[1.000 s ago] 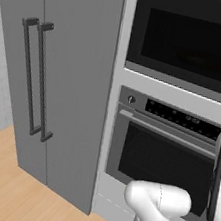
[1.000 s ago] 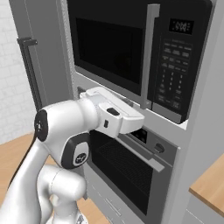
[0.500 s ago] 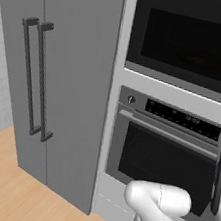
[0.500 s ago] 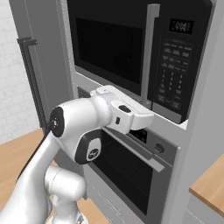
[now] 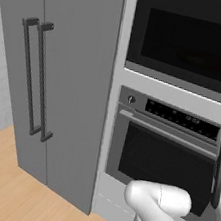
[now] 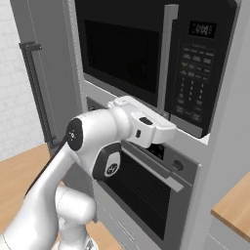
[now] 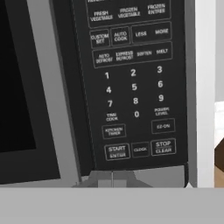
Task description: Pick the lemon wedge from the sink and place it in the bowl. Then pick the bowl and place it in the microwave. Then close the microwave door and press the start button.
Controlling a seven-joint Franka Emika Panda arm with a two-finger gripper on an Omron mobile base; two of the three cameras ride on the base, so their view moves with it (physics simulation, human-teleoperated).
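- Claw (image 6: 168, 139) fully closed with nothing between its fingers, hovering just under the microwave's (image 6: 146, 58) lower edge, near the keypad side.
- Below the arm, an oven (image 5: 165, 161) with a bar handle and a knob, door closed.
- Directly ahead in the hand view, keypad (image 7: 131, 87) close up, with the start button (image 7: 117, 152) in its bottom row, left of the clock and stop keys.
- Microwave door (image 6: 122, 53) shut, dark window beside its upright grey handle (image 6: 167, 51).
- Farther left, tall grey doors (image 5: 51, 83) with long bar handles.
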